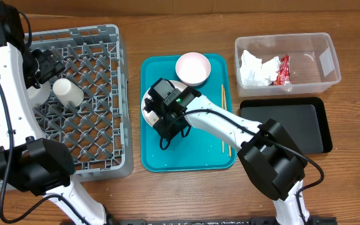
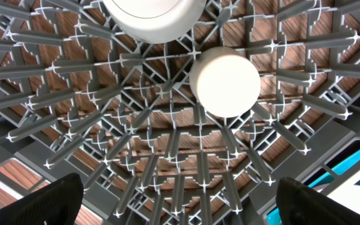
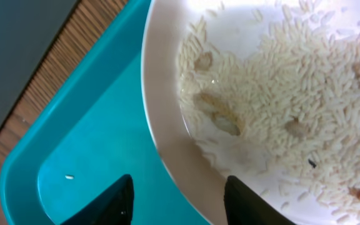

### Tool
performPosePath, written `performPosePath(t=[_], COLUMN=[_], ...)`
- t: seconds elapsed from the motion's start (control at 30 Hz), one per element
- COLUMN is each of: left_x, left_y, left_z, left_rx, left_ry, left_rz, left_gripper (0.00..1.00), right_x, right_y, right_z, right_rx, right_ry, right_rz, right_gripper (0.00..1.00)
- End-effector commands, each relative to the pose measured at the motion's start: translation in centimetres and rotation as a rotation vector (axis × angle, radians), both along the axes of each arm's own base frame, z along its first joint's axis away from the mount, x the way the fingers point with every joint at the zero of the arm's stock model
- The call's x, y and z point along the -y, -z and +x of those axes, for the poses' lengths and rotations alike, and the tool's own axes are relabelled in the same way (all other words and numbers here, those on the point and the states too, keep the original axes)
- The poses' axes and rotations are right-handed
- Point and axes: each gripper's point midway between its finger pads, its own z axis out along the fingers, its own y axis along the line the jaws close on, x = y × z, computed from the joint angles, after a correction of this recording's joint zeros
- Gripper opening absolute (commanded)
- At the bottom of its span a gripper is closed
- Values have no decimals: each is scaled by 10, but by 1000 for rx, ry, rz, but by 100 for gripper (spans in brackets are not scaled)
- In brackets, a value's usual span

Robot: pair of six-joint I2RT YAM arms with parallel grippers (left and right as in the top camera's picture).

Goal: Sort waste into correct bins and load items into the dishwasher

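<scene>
The grey dish rack (image 1: 99, 156) stands at the left and holds a small white cup (image 1: 67, 92) and a pale round bowl (image 1: 39, 95). My left gripper (image 1: 45, 62) hovers open above them. Its view shows the cup (image 2: 225, 81), the bowl (image 2: 155, 15), the rack's lattice (image 2: 167, 156) and my empty fingers (image 2: 180, 206). My right gripper (image 1: 162, 125) is open astride the rim of the pale plate (image 1: 149, 103) on the teal tray. The plate (image 3: 186, 156), between the fingers (image 3: 177, 206), carries rice scraps (image 3: 292, 106). A pink-white bowl (image 1: 193, 68) and chopsticks (image 1: 225, 119) lie on the same tray.
The teal tray (image 1: 192, 156) sits mid-table. The clear tub (image 1: 320, 56) at the back right holds the crumpled napkin (image 1: 258, 69) and red wrapper (image 1: 284, 70). The black tray (image 1: 286, 125) lies in front of it.
</scene>
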Motion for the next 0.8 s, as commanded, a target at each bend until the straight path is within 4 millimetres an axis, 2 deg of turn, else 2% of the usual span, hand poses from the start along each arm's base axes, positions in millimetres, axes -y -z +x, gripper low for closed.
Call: performPosePath(t=[0.0,0.2,0.43,0.53,0.57,0.6,0.67,0.77], left_x=[0,0,0,0,0,0,0,0], left_y=[-9,-9,-9,-9,-9,-9,-9,-9], left_z=[-4,-4,-4,-4,-4,-4,-4,-4], left_rx=[16,17,16,16,16,16,16,17], left_ry=[-9,-9,-9,-9,-9,-9,-9,-9], left_rz=[21,21,21,21,21,21,21,21], left_gripper=[100,100,100,100,100,100,100,100], right_x=[6,9,-1,2,4,5,6,8], right_y=[9,9,6,8,9,10,11,16], right_z=[-1,-2,12,9,6,6,4,2], right_rx=[-16,-21,35,23,11,8,2,-10], right_ry=[50,51,56,56,56,56,56,56], right_rz=[-40,-47,-6,-19,-31,-34,-40,-52], right_gripper=[53,53,52,41,33,30,27,28])
